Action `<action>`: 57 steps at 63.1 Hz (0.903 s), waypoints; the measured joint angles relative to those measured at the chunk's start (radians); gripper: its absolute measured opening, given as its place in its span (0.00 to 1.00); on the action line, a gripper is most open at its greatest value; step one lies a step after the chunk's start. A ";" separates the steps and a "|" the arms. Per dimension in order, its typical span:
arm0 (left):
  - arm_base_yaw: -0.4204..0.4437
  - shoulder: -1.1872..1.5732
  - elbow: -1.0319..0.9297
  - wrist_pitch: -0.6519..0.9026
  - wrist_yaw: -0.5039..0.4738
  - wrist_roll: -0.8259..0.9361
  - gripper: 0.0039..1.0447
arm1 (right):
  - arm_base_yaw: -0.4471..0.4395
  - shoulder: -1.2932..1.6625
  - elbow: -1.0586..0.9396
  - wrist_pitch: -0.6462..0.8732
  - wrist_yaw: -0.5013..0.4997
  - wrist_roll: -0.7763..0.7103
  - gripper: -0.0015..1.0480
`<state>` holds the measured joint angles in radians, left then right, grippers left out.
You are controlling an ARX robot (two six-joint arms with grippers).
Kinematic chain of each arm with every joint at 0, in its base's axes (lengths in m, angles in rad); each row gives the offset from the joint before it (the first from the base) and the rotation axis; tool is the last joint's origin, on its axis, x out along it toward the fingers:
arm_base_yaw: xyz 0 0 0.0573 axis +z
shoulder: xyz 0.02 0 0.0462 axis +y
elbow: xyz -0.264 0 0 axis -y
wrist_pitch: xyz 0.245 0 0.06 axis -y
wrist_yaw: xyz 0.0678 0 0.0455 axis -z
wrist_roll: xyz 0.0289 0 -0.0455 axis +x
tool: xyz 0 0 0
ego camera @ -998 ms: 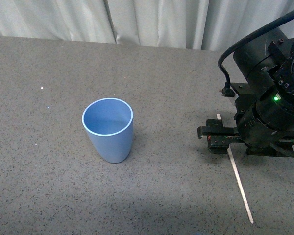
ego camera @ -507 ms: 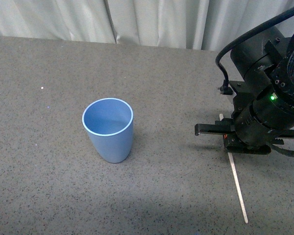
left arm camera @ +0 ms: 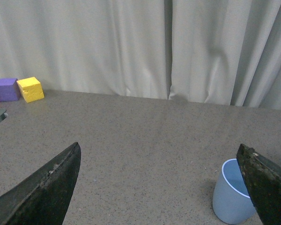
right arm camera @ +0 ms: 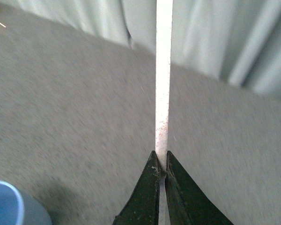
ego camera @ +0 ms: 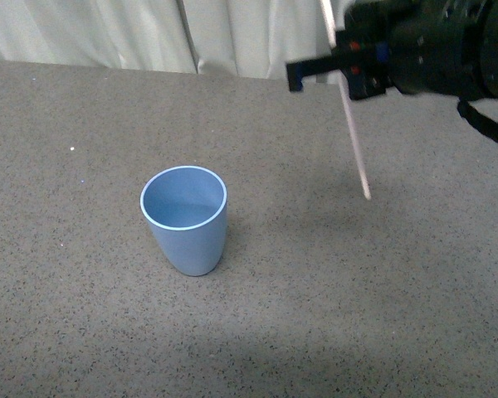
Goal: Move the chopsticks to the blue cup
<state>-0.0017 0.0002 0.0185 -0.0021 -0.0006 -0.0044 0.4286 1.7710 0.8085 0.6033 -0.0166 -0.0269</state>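
Clamped the chopstick (ego camera: pixel 354 141) between the closed jaws of the right gripper (right arm camera: pixel 161 169), raised in the air and nearly upright, lower tip hanging free above the grey table (ego camera: pixel 382 290). Showed the blue cup (ego camera: pixel 184 222) upright on the table, well apart to the stick's left. Held the left gripper (left arm camera: pixel 154 187) with jaws wide apart, gripping nothing.

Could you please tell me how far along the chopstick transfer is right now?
Done: the right gripper is shut on the chopstick, held off the table. In hand: getting it over the blue cup, which stands upright and empty. Left: lowering it in and releasing.
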 joint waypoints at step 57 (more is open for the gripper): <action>0.000 0.000 0.000 0.000 0.000 0.000 0.94 | 0.195 0.248 0.108 0.357 -0.375 0.132 0.01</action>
<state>-0.0017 0.0002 0.0185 -0.0021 -0.0002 -0.0040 0.6231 2.0193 0.9169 0.9604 -0.3920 0.1055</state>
